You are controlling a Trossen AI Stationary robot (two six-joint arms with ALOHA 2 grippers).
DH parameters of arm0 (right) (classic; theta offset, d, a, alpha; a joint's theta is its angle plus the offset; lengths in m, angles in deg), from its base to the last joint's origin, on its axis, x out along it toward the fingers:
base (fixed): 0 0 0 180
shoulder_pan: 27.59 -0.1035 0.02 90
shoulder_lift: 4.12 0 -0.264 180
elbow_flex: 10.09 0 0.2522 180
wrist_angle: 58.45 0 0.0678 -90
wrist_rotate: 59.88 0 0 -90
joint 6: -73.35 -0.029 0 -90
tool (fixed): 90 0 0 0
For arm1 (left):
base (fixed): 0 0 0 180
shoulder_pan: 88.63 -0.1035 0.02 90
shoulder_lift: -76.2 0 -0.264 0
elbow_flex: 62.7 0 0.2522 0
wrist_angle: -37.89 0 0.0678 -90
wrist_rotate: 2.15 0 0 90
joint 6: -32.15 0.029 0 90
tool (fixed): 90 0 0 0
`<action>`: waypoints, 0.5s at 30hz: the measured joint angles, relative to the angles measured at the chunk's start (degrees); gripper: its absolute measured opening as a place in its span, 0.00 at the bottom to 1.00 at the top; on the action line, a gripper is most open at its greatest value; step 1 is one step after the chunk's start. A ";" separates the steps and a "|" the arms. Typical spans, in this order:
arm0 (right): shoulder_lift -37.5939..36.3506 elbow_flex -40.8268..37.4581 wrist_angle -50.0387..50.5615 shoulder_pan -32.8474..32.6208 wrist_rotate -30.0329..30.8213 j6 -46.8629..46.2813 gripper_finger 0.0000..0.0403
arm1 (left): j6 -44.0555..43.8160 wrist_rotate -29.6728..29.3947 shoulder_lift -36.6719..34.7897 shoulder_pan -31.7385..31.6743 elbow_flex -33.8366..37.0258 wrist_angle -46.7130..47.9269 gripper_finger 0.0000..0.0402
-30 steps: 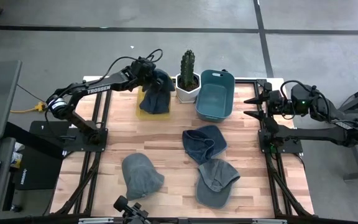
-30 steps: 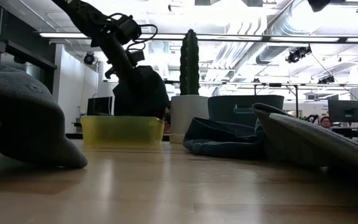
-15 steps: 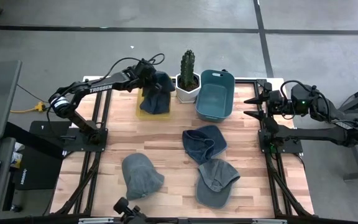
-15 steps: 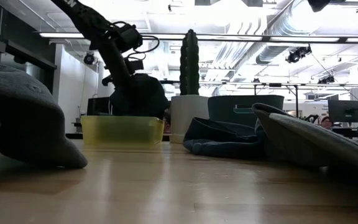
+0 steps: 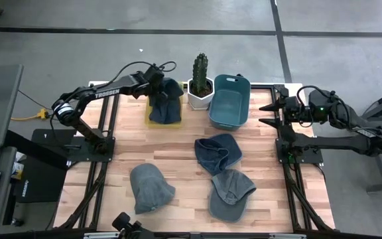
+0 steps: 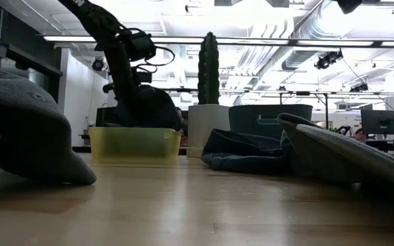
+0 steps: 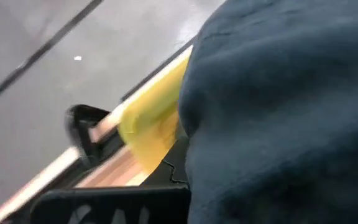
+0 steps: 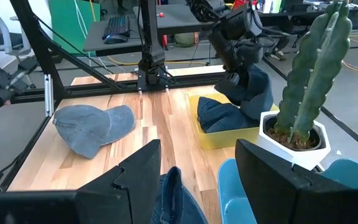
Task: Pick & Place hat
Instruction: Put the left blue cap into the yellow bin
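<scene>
Left gripper (image 5: 161, 87) over the yellow bin (image 5: 152, 118) at the table's (image 5: 184, 166) far side, fingers closed on the dark blue hat (image 5: 166, 106). Hat draped into the bin, lower part resting inside, upper part bunched at the gripper. In the low view, hat (image 6: 146, 109) seen mounded above the bin's (image 6: 134, 144) rim, with the left arm descending onto it. In the left wrist view, blue fabric (image 7: 278, 112) filling most of the frame, bin edge (image 7: 151, 115) just beside it.

Right gripper (image 5: 272, 113) at the table's right edge, well apart from every hat, fingers part open and holding nothing; both fingers (image 8: 135, 180) visible in the right wrist view, with bare gap between.

Cactus (image 5: 200, 70) in a white pot (image 5: 199, 95) just beside the yellow bin. Teal bin (image 5: 229, 101) beside the pot, on the other side. Second blue hat (image 5: 217, 152) near the table's centre. Grey cap (image 5: 231, 192) touching it on the near side. Grey hat (image 5: 150, 186) apart, at near left.
</scene>
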 joint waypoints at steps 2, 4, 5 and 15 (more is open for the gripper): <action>0.53 0.00 0.03 0.01 -0.23 -0.01 0.50 | 2.23 -0.78 -0.01 -0.02 -0.96 0.91 0.00; 1.09 0.00 0.05 0.00 -0.36 -0.02 0.50 | 4.55 0.26 -0.01 0.00 -1.66 0.14 0.00; 1.42 0.00 0.01 0.01 -0.50 -0.07 0.50 | 5.68 0.82 0.01 0.00 -2.03 -0.44 0.00; 1.98 0.00 0.02 0.00 -0.71 -0.02 0.50 | 8.89 2.41 -0.01 0.02 -3.00 0.01 0.00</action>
